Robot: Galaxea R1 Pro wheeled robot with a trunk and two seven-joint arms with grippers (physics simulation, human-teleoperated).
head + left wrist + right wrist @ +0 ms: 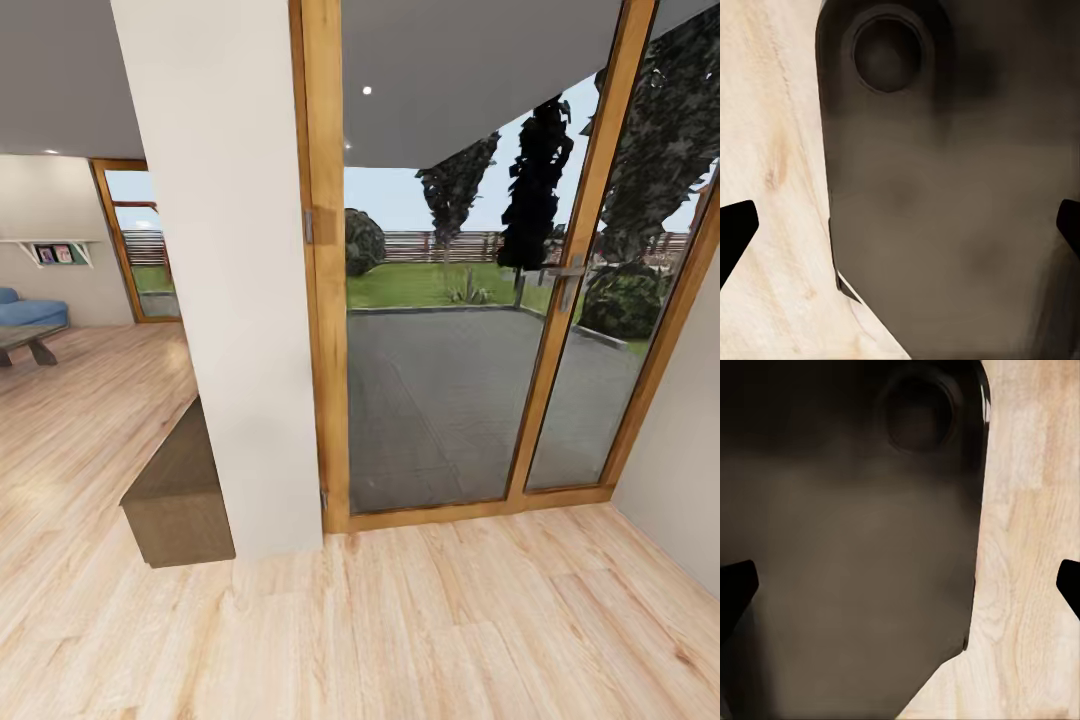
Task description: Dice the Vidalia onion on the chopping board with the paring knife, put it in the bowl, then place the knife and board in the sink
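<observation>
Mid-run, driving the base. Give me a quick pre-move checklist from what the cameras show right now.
1. Kitchen, sink or onion in sight: not ok; the head view faces a glass patio door and a white pillar.
2. Floor ahead free: ok; bare wood floor up to the door.
3. Obstacle at left: not ok; low brown bench beside the pillar.
4. Left gripper empty: ok; fingers spread, nothing between.
5. Right gripper empty: ok; likewise.

Bright daylight is pouring through the tall wood-framed glass door [450, 300], lighting the pale wood plank floor [450, 630]; edges are bowing outward, and the dark rounded robot body [945, 210] is blurring in wrist views.
</observation>
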